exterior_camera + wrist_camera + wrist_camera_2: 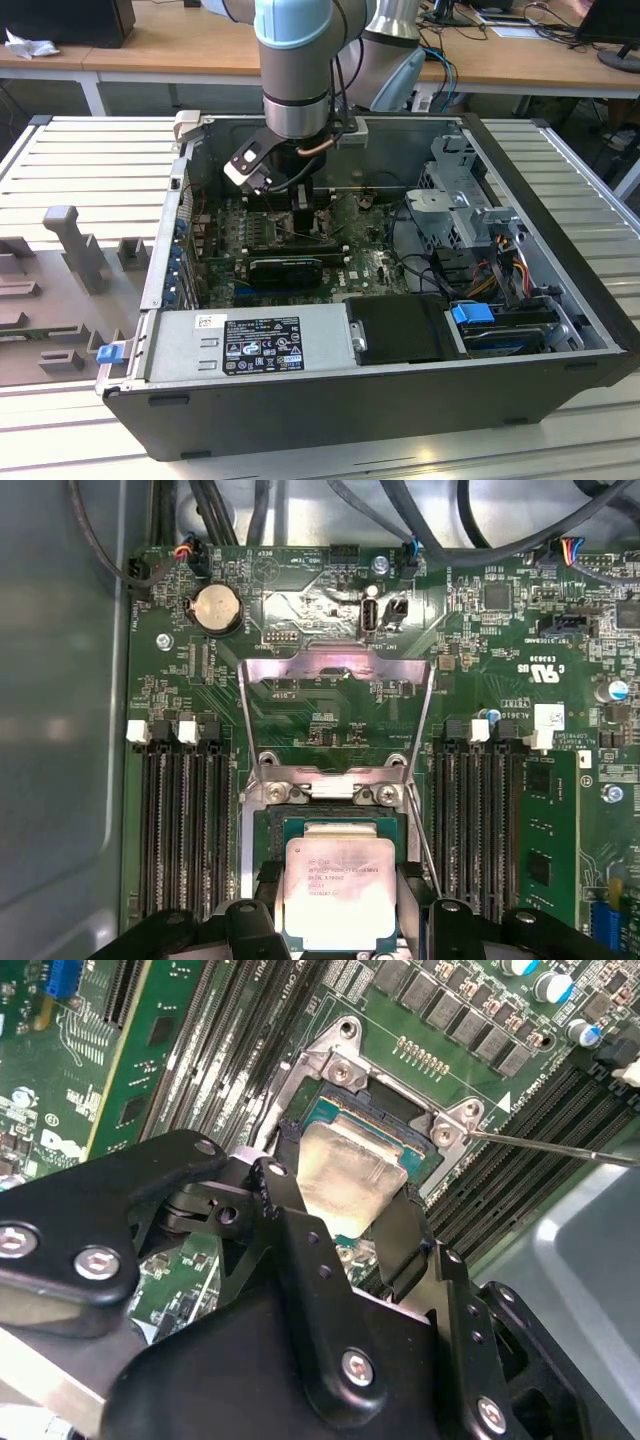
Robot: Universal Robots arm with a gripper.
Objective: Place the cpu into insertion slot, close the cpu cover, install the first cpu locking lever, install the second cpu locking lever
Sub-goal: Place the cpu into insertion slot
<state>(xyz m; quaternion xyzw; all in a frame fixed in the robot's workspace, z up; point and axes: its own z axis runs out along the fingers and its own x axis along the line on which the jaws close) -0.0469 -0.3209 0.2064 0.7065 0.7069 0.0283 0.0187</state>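
the gripper (pixel 345 1205), fingers (pixel 268 890) narrowed onto opposite edges of the cpu (pixel 338 895), holds the chip low over the insertion slot (pixel 330 823), mid-board on the motherboard (pixel 480 660) between its memory banks (pixel 185 820). the cpu cover (pixel 340 665) stands swung open beyond, toward the board's cabled edge. the placing step appears in hand; seating likely calls for a level, square descent.

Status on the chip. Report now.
Gripper down at the chip, grip unclear. Chip looks to be just above the socket, not yet seated. Cover flipped up, off the socket, nothing lying on the chip.
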